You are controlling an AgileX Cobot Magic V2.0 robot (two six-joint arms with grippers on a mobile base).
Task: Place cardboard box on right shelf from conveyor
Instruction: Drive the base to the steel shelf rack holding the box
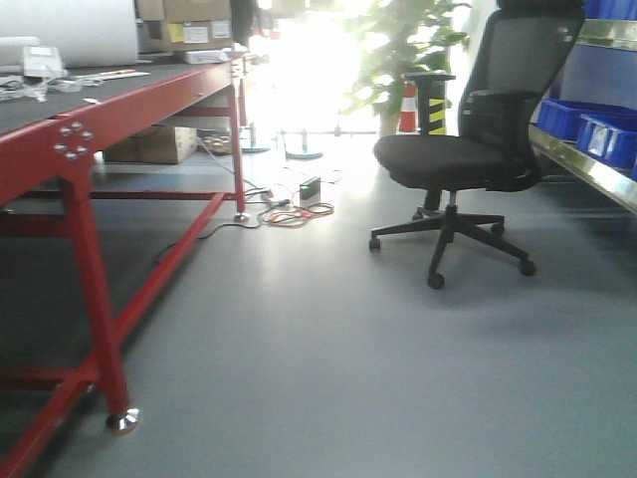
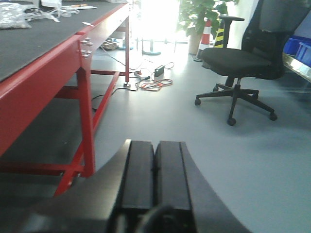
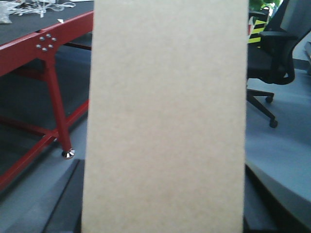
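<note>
Reading this as the carry leg. The cardboard box (image 3: 165,111) sits in the right gripper (image 3: 163,204), with dark fingers (image 3: 272,208) showing on either side of its lower part, so we take the jaws as clamped on it. The box fills the centre of the right wrist frame. Its long axis runs top to bottom and both ends run past the frame edges. Floor, the red table and the office chair show behind it, and it touches nothing else we can see. It's not visible in the front view.

On the left gripper (image 2: 154,150) the fingers are pressed together with nothing between them, pointing out over bare floor.

Key relation: the right shelf (image 1: 597,177) is at the far right of the front frame. Its steel lip slants toward the lower right, with blue bins (image 1: 567,118) on it. The box is on the arm on that side, so the right arm is nearer and the left looks idle.

We can't make out the shelf in the right wrist frame, so we expect a swing to the right is needed. The upright box will want headroom over the lip.

One risk is the office chair (image 1: 468,149), which stands by the shelf's far end. The red-framed table (image 1: 149,103) is at frame left, well apart from the shelf.
</note>
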